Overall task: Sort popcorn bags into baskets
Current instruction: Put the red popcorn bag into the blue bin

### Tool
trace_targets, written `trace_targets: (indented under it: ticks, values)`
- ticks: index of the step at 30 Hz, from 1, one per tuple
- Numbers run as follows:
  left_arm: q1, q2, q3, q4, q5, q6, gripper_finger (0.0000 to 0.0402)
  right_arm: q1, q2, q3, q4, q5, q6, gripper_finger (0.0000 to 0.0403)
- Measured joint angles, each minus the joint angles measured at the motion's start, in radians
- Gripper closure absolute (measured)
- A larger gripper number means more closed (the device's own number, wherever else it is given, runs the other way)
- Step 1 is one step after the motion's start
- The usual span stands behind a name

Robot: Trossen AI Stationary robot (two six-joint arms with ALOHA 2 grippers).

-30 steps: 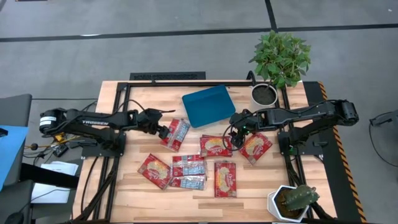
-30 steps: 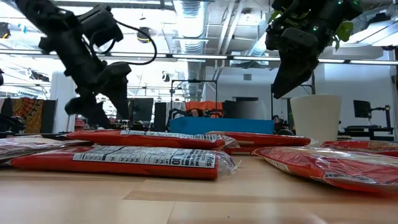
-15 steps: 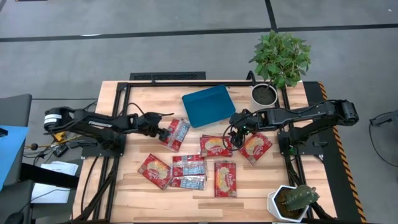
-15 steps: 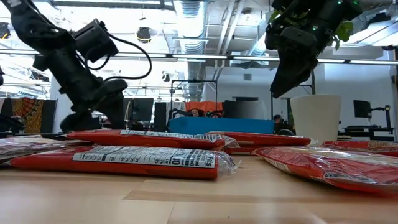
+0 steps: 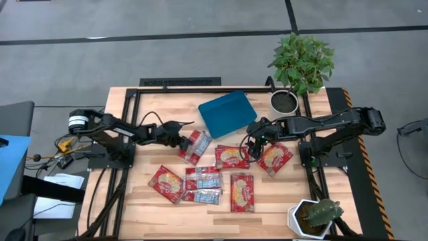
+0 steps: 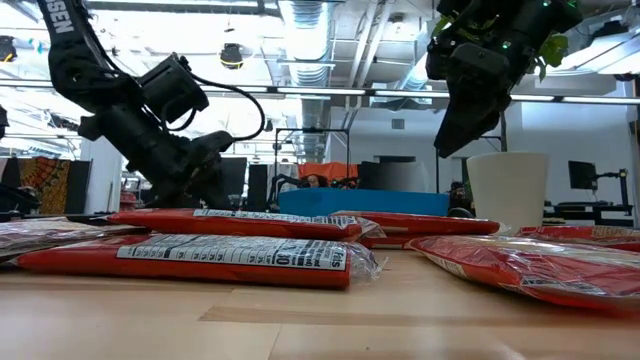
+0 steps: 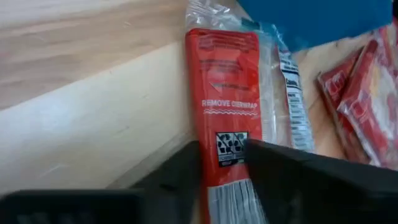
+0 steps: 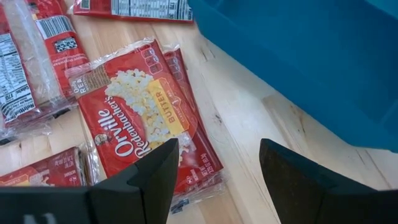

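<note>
My left gripper (image 5: 182, 142) is closing on the near end of a popcorn bag (image 5: 196, 146) with red edges and a silvery middle. In the left wrist view its fingers (image 7: 179, 169) are closing around that bag's red strip (image 7: 222, 112). The teal basket (image 5: 226, 114) lies just beyond, at the table's back middle. My right gripper (image 5: 252, 138) hangs open above the table between the basket and two red bags (image 5: 232, 156) (image 5: 275, 157). Its wrist view shows a red butter popcorn bag (image 8: 140, 118) and the basket's wall (image 8: 311, 56). Several more bags (image 5: 202, 178) lie in front.
A leafy plant (image 5: 301, 61) and a white pot of soil (image 5: 284, 102) stand at the back right. A cactus pot (image 5: 314, 215) sits at the front right corner. Black frame rails (image 5: 127, 134) run along both sides of the table.
My left gripper has started closing on the bag's end and slid to the right with it, toward the basket. The right arm has stayed still.
</note>
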Motion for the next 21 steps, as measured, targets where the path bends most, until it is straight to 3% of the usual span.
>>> trace_targets:
  ticks: [2,4,9,13,18,21]
  values:
    - [-0.001,-0.001,0.0,-0.004,0.014,0.017,0.0366,0.0,0.0,0.0,0.0,0.0,0.0,0.0154]
    - [0.0,-0.004,0.0,-0.006,0.026,0.008,0.0388,0.0,0.0,0.0,0.0,0.0,0.0,0.0154]
    - [0.004,-0.028,0.039,-0.061,0.102,-0.066,0.0399,0.0,0.0,0.0,0.0,0.0,0.0,0.0154]
    - [-0.006,-0.129,0.108,-0.19,0.19,-0.174,0.0401,0.0,0.0,0.0,0.0,0.0,0.0,0.0154]
    - [-0.003,-0.283,0.197,-0.421,0.119,-0.213,0.0401,0.0,0.0,0.0,0.002,0.0,0.0,0.0154]
    - [-0.006,-0.363,0.226,-0.448,0.054,-0.252,0.0401,-0.001,0.0,0.0,0.005,0.0,0.0,0.0154]
